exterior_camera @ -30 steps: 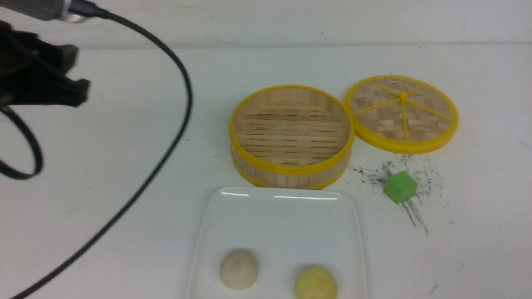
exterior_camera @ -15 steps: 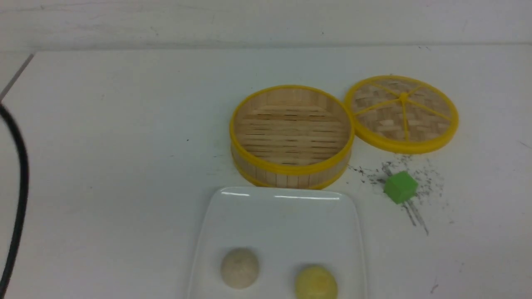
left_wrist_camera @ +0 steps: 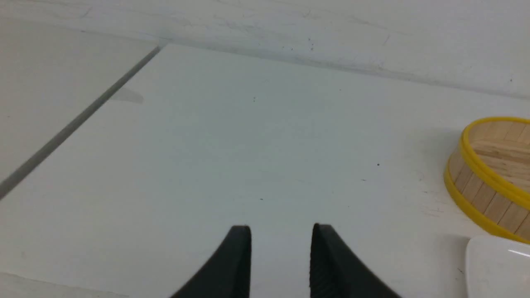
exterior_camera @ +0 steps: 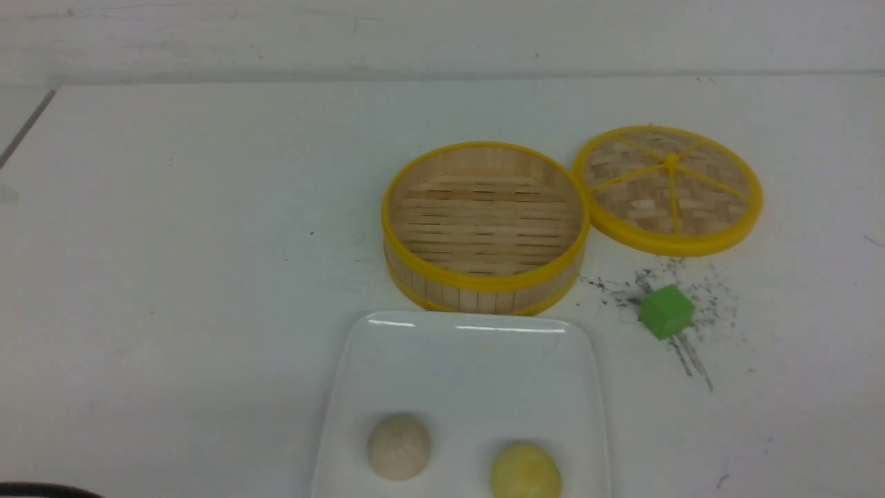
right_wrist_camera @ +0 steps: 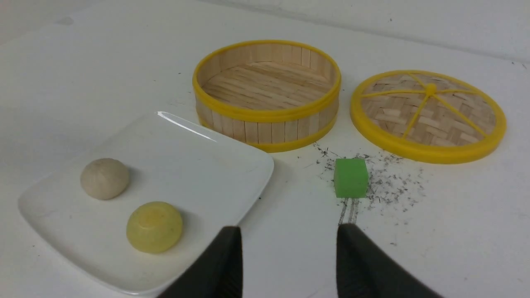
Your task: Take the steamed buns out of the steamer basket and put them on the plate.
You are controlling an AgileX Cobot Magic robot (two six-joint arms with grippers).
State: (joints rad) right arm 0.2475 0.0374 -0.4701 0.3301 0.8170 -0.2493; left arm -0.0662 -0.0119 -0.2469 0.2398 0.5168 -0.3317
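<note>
The pale bun (exterior_camera: 398, 446) (right_wrist_camera: 104, 178) and the yellow bun (exterior_camera: 525, 472) (right_wrist_camera: 154, 227) sit side by side on the white plate (exterior_camera: 470, 360) (right_wrist_camera: 186, 165) at the table's near edge. The steamer basket (exterior_camera: 484, 225) (right_wrist_camera: 267, 93) stands just behind the plate with nothing in it. My left gripper (left_wrist_camera: 280, 227) is open and empty over bare table, left of the basket (left_wrist_camera: 488, 178). My right gripper (right_wrist_camera: 288, 227) is open and empty, high above the table. Neither gripper shows in the front view.
The woven lid (exterior_camera: 668, 188) (right_wrist_camera: 428, 114) lies flat right of the basket. A green cube (exterior_camera: 666, 311) (right_wrist_camera: 350, 177) sits among dark scuff marks in front of the lid. A table seam (left_wrist_camera: 74, 124) runs at the far left.
My left arm and its black cable have swung out of the front view to the left and down. The buns, plate, basket, lid and cube have not moved.
</note>
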